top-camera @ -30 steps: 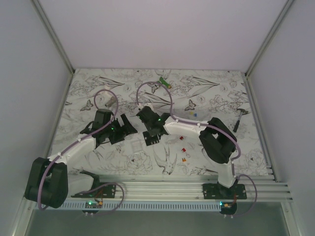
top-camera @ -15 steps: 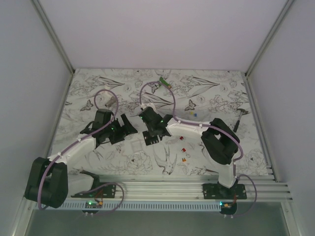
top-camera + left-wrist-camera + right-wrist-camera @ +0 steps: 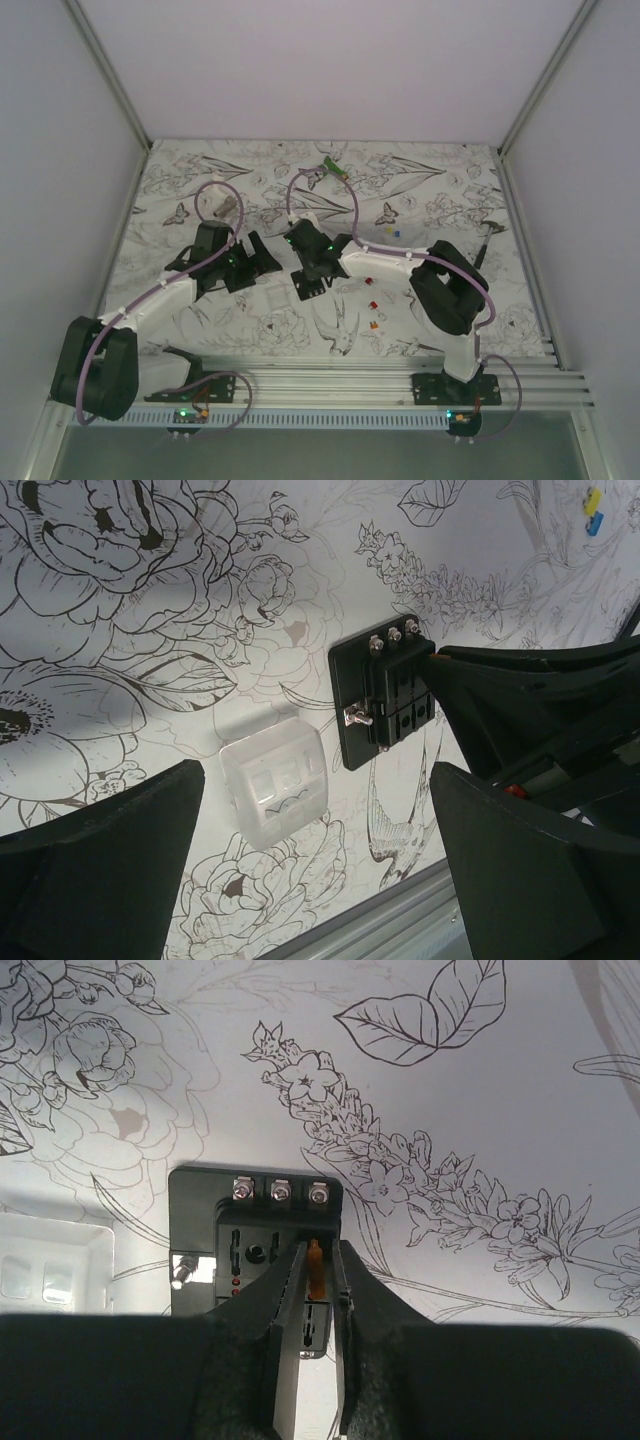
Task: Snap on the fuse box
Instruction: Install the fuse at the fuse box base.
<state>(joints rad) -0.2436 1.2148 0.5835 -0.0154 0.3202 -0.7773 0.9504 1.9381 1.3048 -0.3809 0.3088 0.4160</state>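
The fuse box [image 3: 225,1245] is a flat black square block lying on the flowered cloth, with three screws along its far edge. It also shows in the left wrist view [image 3: 385,692] and in the top view [image 3: 305,286]. My right gripper [image 3: 318,1260] is directly above it, its jaws nearly together on a small orange fuse [image 3: 316,1265] that stands at a slot. My left gripper [image 3: 315,830] is wide open and empty, hovering above a clear plastic cover [image 3: 272,790] just left of the fuse box.
Loose red and orange fuses [image 3: 372,303] lie right of the box, and yellow and blue ones [image 3: 392,232] lie farther back. A green-and-white tool [image 3: 335,168] is at the back, a grey part [image 3: 222,207] at the left, and a hammer [image 3: 487,238] at the right.
My right wrist has shifted slightly to the right over the fuse box. My left gripper has hardly moved.
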